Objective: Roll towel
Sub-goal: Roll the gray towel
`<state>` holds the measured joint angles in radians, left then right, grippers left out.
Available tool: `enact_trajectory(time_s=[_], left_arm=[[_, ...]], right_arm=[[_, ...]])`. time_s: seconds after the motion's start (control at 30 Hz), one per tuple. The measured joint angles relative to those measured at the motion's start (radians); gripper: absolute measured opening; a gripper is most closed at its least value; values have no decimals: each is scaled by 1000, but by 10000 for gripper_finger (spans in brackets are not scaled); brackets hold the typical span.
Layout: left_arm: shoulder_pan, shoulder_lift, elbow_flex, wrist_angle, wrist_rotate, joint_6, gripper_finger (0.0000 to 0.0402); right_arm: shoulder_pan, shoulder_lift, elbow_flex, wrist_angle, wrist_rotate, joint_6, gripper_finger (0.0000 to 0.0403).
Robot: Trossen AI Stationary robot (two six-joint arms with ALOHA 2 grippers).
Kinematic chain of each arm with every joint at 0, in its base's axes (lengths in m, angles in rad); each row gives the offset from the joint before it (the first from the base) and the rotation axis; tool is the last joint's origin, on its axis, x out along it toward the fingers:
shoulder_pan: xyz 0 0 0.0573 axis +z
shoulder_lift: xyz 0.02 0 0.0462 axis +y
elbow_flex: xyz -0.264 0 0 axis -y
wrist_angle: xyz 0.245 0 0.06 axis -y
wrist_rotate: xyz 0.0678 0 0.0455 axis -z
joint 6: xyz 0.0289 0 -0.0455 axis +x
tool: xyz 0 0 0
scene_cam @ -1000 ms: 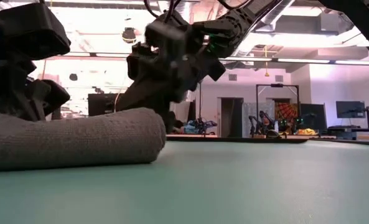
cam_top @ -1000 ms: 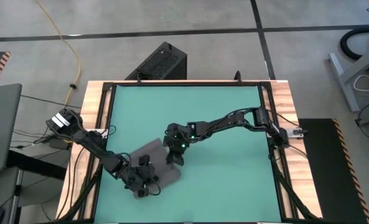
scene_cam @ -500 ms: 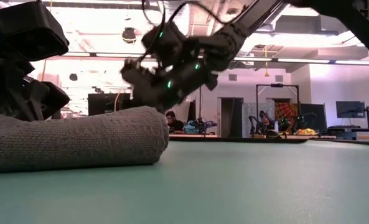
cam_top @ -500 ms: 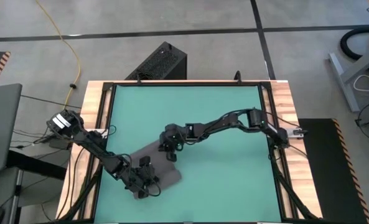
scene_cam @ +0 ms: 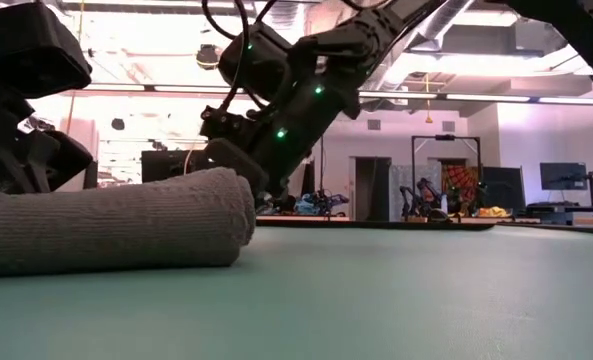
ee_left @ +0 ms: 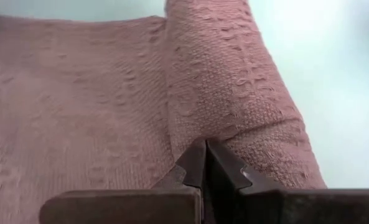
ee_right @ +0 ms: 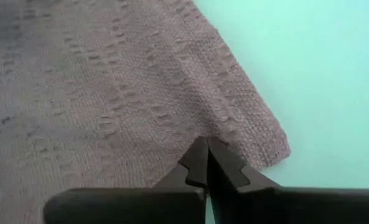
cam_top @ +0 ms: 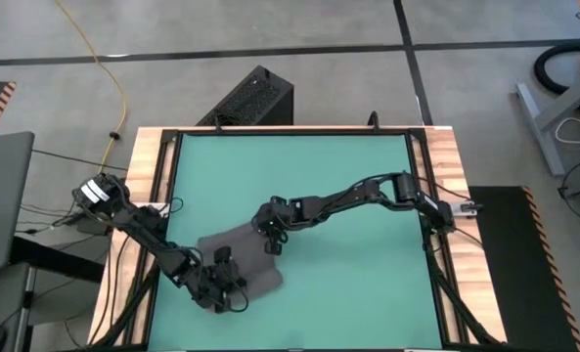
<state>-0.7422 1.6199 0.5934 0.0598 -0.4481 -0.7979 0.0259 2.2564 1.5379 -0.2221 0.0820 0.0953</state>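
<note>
From above, the towel [cam_top: 239, 256] lay on the green tabletop [cam_top: 348, 186] toward its near left part, partly rolled. The left tool [cam_top: 229, 290] sat at the towel's near end, while the right tool [cam_top: 271, 242] reached in from the right side and pressed on the towel's far right edge.

At table level, the towel [scene_cam: 111, 230] showed as a thick grey roll lying flat on the tabletop [scene_cam: 396, 300] at the left. The right tool [scene_cam: 238, 166] came down behind the roll's rounded end, and part of the left arm [scene_cam: 21, 90] loomed dark at the far left.

In the left wrist view, the left tool [ee_left: 204, 163] was clenched, its tips pinching the towel [ee_left: 109, 112] where the flat cloth met the rolled ridge.

In the right wrist view, the right tool [ee_right: 204, 163] was likewise clenched on the towel [ee_right: 109, 93], just beside a corner with bare tabletop [ee_right: 308, 74] beyond.
</note>
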Motion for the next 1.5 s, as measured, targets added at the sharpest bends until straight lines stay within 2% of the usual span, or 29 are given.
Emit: enact_trajectory(time_s=[0.17,0.4,0.5,0.67,0.8,0.9,0.97,1.03,1.13,1.23,1.33,1.5], left_arm=[[-12,0,-1,-22,-31,-12,0],[19,0,-2,2,-11,71,0],[25,0,-3,5,-6,93,0],[25,0,-40,69,-4,107,0],[20,0,-161,315,4,90,0],[21,2,-254,499,21,56,0],[20,1,-284,547,33,34,0],[21,1,-291,546,51,23,0],[21,0,-293,545,70,17,0],[21,0,-293,544,73,16,0],[25,0,-293,544,79,15,0],[43,0,-293,544,113,11,0]], right_arm=[[25,2,-2,-70,11,60,37],[44,-26,53,-83,13,32,38],[44,-90,79,-222,-1,9,50],[86,-270,48,-297,12,20,65],[182,-345,-83,-141,51,28,67],[262,-380,-200,150,52,-5,68],[307,-374,-262,311,47,-136,68],[346,-336,-299,391,33,-288,70],[398,-268,-318,442,63,-395,81],[429,-229,-293,485,161,-382,104],[445,-202,-280,477,241,-369,139],[452,-207,-276,476,262,-373,206]])
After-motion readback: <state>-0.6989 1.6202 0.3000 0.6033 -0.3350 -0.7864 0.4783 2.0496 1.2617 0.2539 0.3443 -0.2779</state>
